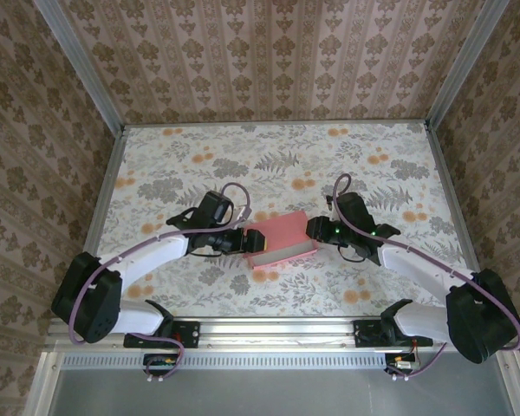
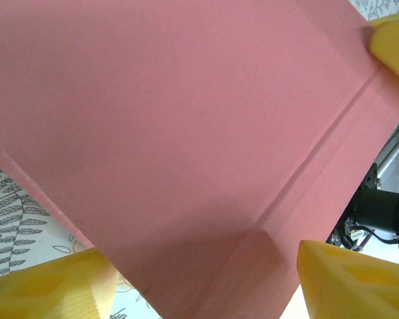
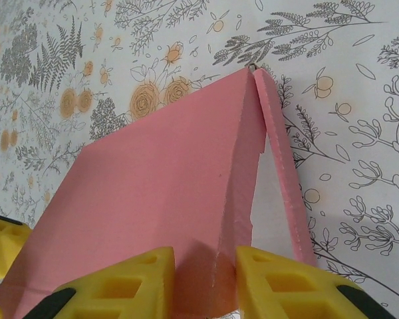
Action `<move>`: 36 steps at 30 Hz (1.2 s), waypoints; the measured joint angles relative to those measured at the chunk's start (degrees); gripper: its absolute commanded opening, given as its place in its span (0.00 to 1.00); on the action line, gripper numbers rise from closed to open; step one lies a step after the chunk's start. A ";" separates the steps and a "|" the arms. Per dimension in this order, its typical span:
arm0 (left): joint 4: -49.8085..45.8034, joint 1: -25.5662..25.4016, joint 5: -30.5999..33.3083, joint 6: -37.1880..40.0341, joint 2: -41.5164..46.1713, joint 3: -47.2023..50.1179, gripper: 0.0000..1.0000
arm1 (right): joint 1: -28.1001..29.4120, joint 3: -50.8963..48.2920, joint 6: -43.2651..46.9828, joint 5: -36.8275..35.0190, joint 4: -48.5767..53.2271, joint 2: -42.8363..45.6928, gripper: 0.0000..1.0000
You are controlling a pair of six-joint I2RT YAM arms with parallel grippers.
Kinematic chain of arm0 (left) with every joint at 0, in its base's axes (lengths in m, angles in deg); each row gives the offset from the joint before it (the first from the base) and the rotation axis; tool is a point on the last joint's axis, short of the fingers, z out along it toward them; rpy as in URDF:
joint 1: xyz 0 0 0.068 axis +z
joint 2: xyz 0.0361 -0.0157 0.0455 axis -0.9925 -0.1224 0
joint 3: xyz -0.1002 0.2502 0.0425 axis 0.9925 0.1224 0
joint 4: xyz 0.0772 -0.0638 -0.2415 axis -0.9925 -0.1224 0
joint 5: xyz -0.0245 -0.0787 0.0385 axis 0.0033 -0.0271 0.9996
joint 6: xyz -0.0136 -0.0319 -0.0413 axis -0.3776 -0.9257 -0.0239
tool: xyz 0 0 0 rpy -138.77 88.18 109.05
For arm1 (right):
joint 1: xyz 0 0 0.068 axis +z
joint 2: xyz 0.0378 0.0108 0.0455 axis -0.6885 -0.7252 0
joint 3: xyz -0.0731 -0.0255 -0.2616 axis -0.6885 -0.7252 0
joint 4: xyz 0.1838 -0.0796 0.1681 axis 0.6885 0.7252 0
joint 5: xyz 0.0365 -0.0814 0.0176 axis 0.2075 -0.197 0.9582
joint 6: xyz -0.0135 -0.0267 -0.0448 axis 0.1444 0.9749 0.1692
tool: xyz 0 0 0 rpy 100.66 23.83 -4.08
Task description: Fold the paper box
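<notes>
Pink thin card: the paper box (image 1: 280, 243) looks light, springy, crease-prone; hold walls near folds. Right gripper (image 3: 205, 260) pinches a wall; left gripper (image 2: 203, 256) straddles a corner, unclamped

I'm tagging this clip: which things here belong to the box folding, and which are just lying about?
Job: box; right gripper, pinching the box's wall; left gripper, open around a corner.
Not part of it: floral table; papered walls.

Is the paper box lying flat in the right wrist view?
No, the paper box stands folded, its panels rising to a ridge above the table.
</notes>
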 measured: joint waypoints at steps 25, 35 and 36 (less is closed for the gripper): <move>-2.01 0.04 3.80 0.63 -1.46 -0.76 0.65 | 0.00 -3.32 -0.22 1.27 -1.51 -3.89 0.34; -6.32 1.62 4.48 2.80 -0.28 -0.74 0.64 | 0.00 -3.30 0.44 1.22 -0.98 -4.00 0.37; -6.86 2.03 4.46 3.04 0.46 -0.74 0.64 | 0.04 -3.30 0.68 1.20 -0.68 -4.00 0.35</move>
